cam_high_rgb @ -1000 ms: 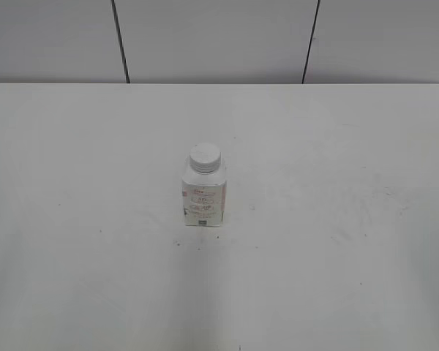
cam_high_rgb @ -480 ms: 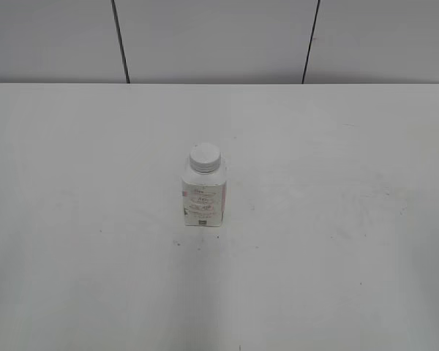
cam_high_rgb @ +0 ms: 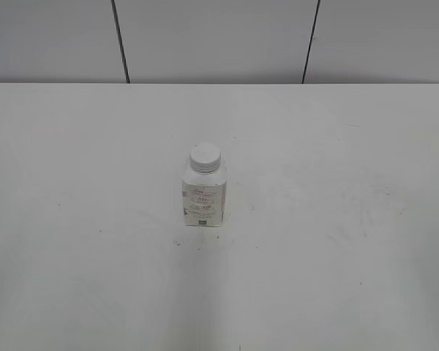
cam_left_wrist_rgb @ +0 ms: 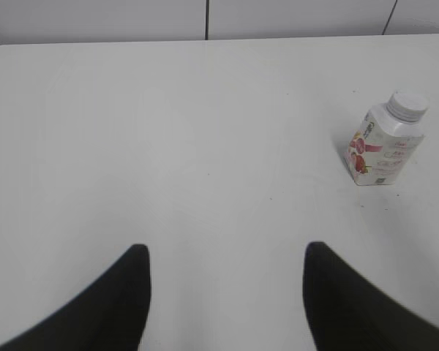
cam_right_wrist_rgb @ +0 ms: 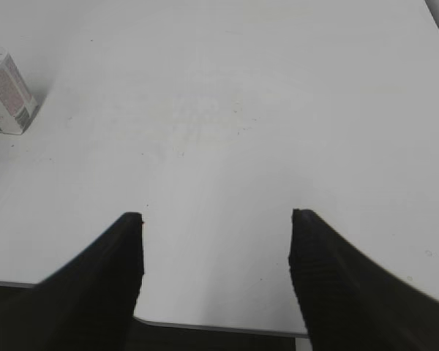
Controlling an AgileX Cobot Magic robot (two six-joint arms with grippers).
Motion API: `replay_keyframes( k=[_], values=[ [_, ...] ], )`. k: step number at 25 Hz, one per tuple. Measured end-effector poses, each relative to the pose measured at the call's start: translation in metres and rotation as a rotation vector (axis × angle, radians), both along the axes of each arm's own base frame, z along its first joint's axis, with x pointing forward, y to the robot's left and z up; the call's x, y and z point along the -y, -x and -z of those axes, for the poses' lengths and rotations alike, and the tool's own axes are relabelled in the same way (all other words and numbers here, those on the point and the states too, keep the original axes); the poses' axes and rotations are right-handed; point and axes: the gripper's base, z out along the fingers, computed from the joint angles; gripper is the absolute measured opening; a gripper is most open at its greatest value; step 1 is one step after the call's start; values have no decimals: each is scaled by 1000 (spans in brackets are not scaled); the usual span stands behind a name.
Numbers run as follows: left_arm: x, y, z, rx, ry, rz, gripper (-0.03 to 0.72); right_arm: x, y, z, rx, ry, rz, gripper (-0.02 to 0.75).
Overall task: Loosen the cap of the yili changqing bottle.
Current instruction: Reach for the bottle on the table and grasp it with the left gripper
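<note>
The yili changqing bottle [cam_high_rgb: 203, 199], small, white and squarish with reddish print, stands upright near the middle of the white table. Its round white cap [cam_high_rgb: 205, 156] sits on the neck. The bottle also shows at the right of the left wrist view [cam_left_wrist_rgb: 384, 150], cap [cam_left_wrist_rgb: 407, 106] on, and at the far left edge of the right wrist view [cam_right_wrist_rgb: 6, 96], where the cap is cut off. My left gripper [cam_left_wrist_rgb: 223, 252] is open and empty, well to the left of the bottle. My right gripper [cam_right_wrist_rgb: 216, 218] is open and empty, well to the right of it, over the table's front edge. Neither gripper shows in the exterior view.
The white table [cam_high_rgb: 336, 256] runs back to a grey panelled wall [cam_high_rgb: 219, 40] with dark vertical seams. The table's near edge and rounded corner [cam_right_wrist_rgb: 205, 325] show under my right gripper, with dark floor below.
</note>
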Motion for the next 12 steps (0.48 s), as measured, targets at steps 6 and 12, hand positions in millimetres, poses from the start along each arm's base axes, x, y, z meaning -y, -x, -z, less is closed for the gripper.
replay_keyframes(
  k=[6, 12],
  values=[
    [0, 0, 0, 0, 0, 0, 419, 0, 0, 0, 0, 0, 0, 500],
    [0, 0, -3, 24, 3, 1, 419, 0, 0, 0, 0, 0, 0, 500]
  ],
)
